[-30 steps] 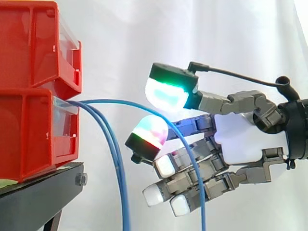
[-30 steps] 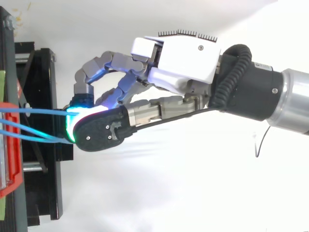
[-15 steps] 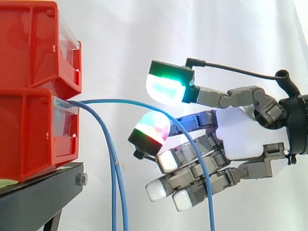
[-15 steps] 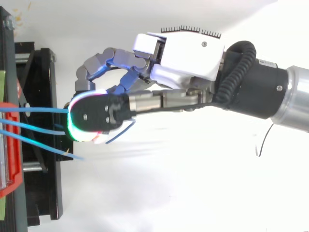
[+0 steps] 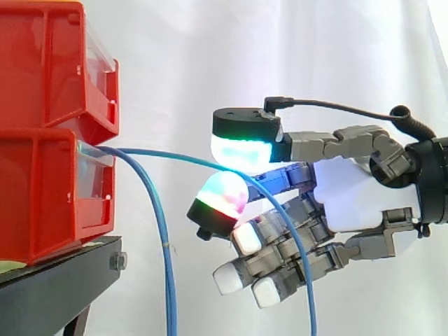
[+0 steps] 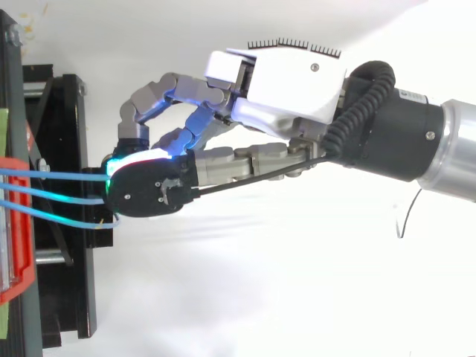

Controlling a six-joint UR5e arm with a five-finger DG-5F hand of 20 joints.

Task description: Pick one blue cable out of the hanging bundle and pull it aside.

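my hand (image 5: pixel 357 199) reaches in from the right, fingers (image 5: pixel 231 278) narrowed into a pinch. the green-glowing thumb pad (image 5: pixel 241 148) sits above and a magenta pad (image 5: pixel 222 196) below. one blue cable (image 5: pixel 171 154) runs between them, then drops across my curled lower fingers. beyond, the other blue cables (image 5: pixel 168 280) hang straight down, apart from mine. all lead to the lower red bin (image 5: pixel 42 196) on the black stand (image 5: pixel 56 287), with a white curtain (image 5: pixel 280 56) behind. the pinch looks light, so the cable could slide free as i pull aside. too hard a pull might drag the bin.
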